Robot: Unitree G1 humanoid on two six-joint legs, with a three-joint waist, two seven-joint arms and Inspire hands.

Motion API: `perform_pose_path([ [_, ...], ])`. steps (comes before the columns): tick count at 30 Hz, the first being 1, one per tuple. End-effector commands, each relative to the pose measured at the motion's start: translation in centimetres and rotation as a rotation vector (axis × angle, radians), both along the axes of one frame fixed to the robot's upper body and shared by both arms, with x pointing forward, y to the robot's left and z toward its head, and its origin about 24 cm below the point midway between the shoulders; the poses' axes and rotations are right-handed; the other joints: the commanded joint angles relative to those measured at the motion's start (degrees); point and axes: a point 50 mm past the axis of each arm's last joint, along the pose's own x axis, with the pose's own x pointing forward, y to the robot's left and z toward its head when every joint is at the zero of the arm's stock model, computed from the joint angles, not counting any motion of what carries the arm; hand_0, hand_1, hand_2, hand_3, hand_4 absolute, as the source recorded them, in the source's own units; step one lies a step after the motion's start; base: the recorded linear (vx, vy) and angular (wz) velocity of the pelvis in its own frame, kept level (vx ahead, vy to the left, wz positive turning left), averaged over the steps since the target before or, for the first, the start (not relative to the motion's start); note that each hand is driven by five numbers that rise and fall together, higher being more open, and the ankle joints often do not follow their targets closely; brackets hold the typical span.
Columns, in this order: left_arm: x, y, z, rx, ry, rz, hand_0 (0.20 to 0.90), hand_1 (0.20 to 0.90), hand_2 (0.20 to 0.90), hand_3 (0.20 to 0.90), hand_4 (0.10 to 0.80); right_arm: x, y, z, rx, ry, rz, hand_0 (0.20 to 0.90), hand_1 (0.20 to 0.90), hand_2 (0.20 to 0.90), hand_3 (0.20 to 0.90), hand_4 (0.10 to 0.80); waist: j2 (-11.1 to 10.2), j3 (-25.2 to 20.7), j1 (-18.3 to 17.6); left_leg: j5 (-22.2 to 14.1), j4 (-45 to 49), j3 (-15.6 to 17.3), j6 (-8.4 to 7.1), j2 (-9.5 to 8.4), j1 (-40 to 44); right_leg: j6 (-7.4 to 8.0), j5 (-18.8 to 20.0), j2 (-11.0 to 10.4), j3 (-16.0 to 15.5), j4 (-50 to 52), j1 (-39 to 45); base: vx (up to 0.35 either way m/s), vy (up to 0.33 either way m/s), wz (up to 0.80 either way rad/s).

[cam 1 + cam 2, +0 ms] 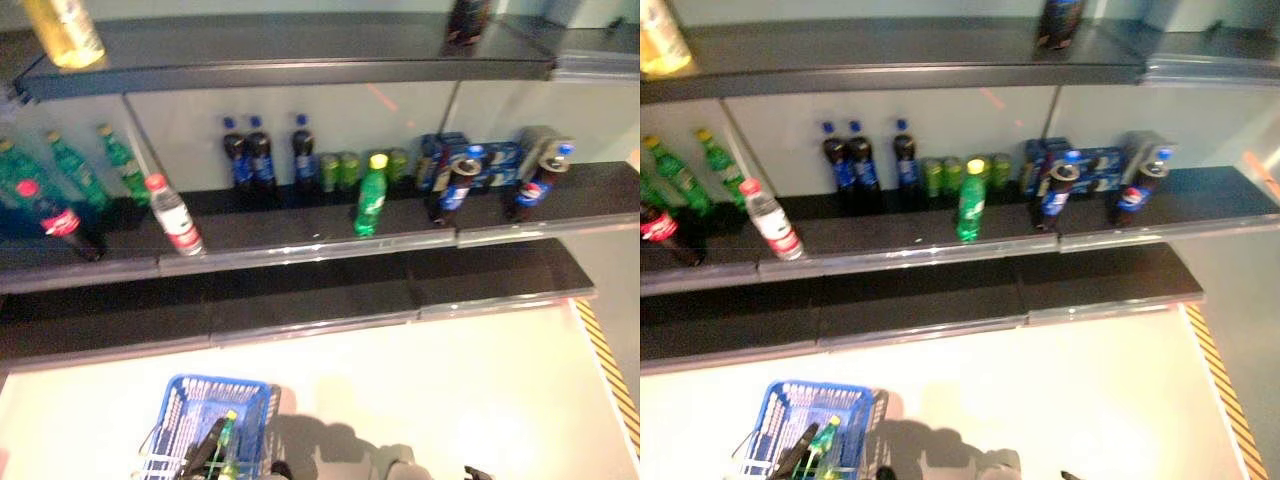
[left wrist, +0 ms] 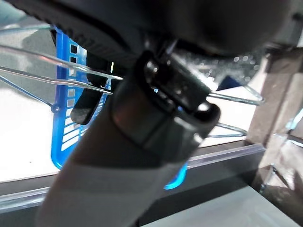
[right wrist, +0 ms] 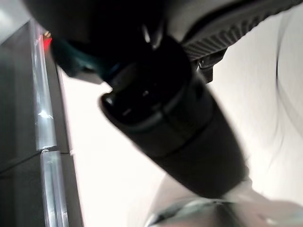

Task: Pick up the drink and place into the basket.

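Observation:
The blue basket (image 1: 180,400) hangs low at the front left, over the pale floor. A green bottle with a yellow cap (image 1: 228,436) lies in it beside a dark object (image 1: 204,448). My left hand (image 2: 176,97) is shut on the basket's thin wire handles (image 2: 236,97); the basket's wall (image 2: 64,90) shows past it. My right hand (image 3: 156,99) hangs low over the floor by the shelf edge, with its thumb straight and nothing in it. Another green bottle with a yellow cap (image 1: 371,196) stands at the front of the middle shelf.
The middle shelf (image 1: 300,235) holds green bottles (image 1: 75,165), a red-capped cola bottle (image 1: 60,222), a tilted water bottle (image 1: 176,216), dark blue-labelled bottles (image 1: 258,152), green cans (image 1: 340,170) and blue packs (image 1: 490,160). A lower shelf (image 1: 300,300) juts out below. A yellow-black stripe (image 1: 610,370) marks the floor at the right.

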Motion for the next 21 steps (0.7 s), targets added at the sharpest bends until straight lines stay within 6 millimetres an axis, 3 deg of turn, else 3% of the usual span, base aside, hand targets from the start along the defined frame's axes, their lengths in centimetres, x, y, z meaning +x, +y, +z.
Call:
perform_pose_path([
  [1, 5.8, 3.1, 3.2, 0.183, -0.245, -0.054, 0.300, 0.300, 0.300, 0.200, 0.100, 3.3, 2.4, 0.3, 0.092, -0.082, 0.099, 0.900, 0.900, 0.900, 0.900, 0.800, -1.1, 0.2, 0.9, -2.8, 10.3, -8.0, 1.11, 0.87, -4.0, 0.29, 3.1, 1.6, 1.0, -6.0, 3.9, 0.098, -0.582, -0.72],
  [2, 6.1, 2.9, 3.3, 0.180, -0.259, -0.075, 0.300, 0.300, 0.300, 0.200, 0.100, 3.3, 2.4, 0.3, 0.097, -0.087, 0.091, 0.900, 0.900, 0.900, 0.900, 0.800, -1.6, 0.9, 1.2, -0.9, 14.0, -7.2, 0.49, 1.69, -6.0, -0.50, 3.1, 2.7, 0.1, -7.3, 5.3, 0.046, -0.494, -0.64],
  [4, 6.4, 1.9, 3.1, 0.162, -0.296, -0.109, 0.300, 0.300, 0.300, 0.200, 0.100, 3.4, 2.0, 0.5, 0.091, -0.110, 0.074, 0.900, 0.900, 0.900, 0.900, 0.800, -2.6, 2.0, 2.7, -3.2, 17.1, -8.7, 1.80, -2.53, -9.8, -0.91, 3.7, 2.8, -1.4, -8.6, 6.0, 0.043, -0.419, -0.02],
  [5, 6.4, 1.4, 3.1, 0.152, -0.321, -0.128, 0.300, 0.300, 0.300, 0.200, 0.100, 3.6, 1.6, 0.7, 0.094, -0.131, 0.071, 0.900, 0.900, 0.900, 0.900, 0.800, -2.2, 2.3, 3.4, -3.8, 15.7, -8.6, 2.46, -6.35, -10.8, -0.70, 4.1, 3.5, -1.5, -9.4, 6.0, 0.064, -0.211, 0.07],
  [7, 6.3, 0.9, 3.0, 0.134, -0.335, -0.140, 0.300, 0.300, 0.300, 0.200, 0.100, 4.1, 1.2, 1.0, 0.094, -0.155, 0.087, 0.900, 0.900, 0.900, 0.900, 0.800, -1.5, 2.4, 3.7, -4.5, 11.8, -7.2, 3.34, -9.80, -10.9, -0.46, 4.3, 4.2, -2.1, -10.0, 5.8, 0.084, -0.101, -0.15],
  [9, 6.3, 0.4, 2.8, 0.125, -0.327, -0.161, 0.300, 0.300, 0.300, 0.200, 0.100, 4.7, 1.1, 1.1, 0.086, -0.168, 0.086, 0.900, 0.900, 0.900, 0.900, 0.800, -0.3, 2.3, 4.4, -2.4, 6.3, -8.1, 3.80, -13.07, -11.7, -0.59, 3.8, 6.2, -2.1, -10.0, 5.9, 0.167, -0.044, -0.02],
  [12, 5.7, 0.2, 2.4, 0.128, -0.301, -0.170, 0.300, 0.300, 0.300, 0.200, 0.100, 5.1, 1.5, 1.2, 0.091, -0.185, 0.091, 0.900, 0.900, 0.900, 0.900, 0.800, 0.0, 2.4, 5.6, -0.4, 4.7, -9.3, 4.43, -14.53, -13.2, -1.51, 1.7, 8.2, -1.9, -8.9, 6.8, 0.220, -0.034, 0.17],
  [15, 4.8, 0.5, 2.1, 0.136, -0.260, -0.139, 0.300, 0.300, 0.300, 0.200, 0.100, 5.5, 2.4, 1.1, 0.096, -0.185, 0.148, 0.900, 0.900, 0.900, 0.900, 0.800, -0.5, 1.9, 6.4, -1.1, 5.5, -11.2, 5.39, -14.83, -12.5, -2.65, -1.4, 9.5, -2.3, -4.0, 6.7, 0.260, 0.012, 0.03],
  [17, 4.8, 1.1, 2.2, 0.152, -0.233, -0.148, 0.300, 0.300, 0.300, 0.200, 0.100, 5.6, 3.3, 1.0, 0.118, -0.187, 0.180, 0.900, 0.900, 0.900, 0.900, 0.800, -0.4, 1.9, 6.1, -1.8, 4.6, -12.2, 7.32, -15.08, -10.2, -0.07, 1.3, 9.3, -2.3, 11.0, 2.4, 0.236, 0.048, -0.04],
  [19, 5.6, 1.8, 2.6, 0.172, -0.243, -0.180, 0.300, 0.300, 0.300, 0.200, 0.100, 6.0, 4.1, 1.1, 0.134, -0.218, 0.201, 0.900, 0.900, 0.900, 0.900, 0.800, 0.6, 2.9, 4.7, -3.0, 3.7, -13.5, 8.93, -13.92, -7.7, 3.12, 4.3, 8.0, 0.2, 28.5, -6.8, 0.145, -0.034, -0.08],
  [21, 6.2, 2.0, 3.0, 0.181, -0.271, -0.188, 0.300, 0.300, 0.300, 0.200, 0.100, 6.4, 4.2, 1.3, 0.128, -0.243, 0.208, 0.900, 0.900, 0.900, 0.900, 0.800, 0.5, 3.5, 3.8, -3.9, 4.8, -13.2, 8.88, -13.17, -7.6, 3.19, 5.4, 6.5, 1.8, 26.7, -8.6, 0.107, -0.205, 0.27],
])
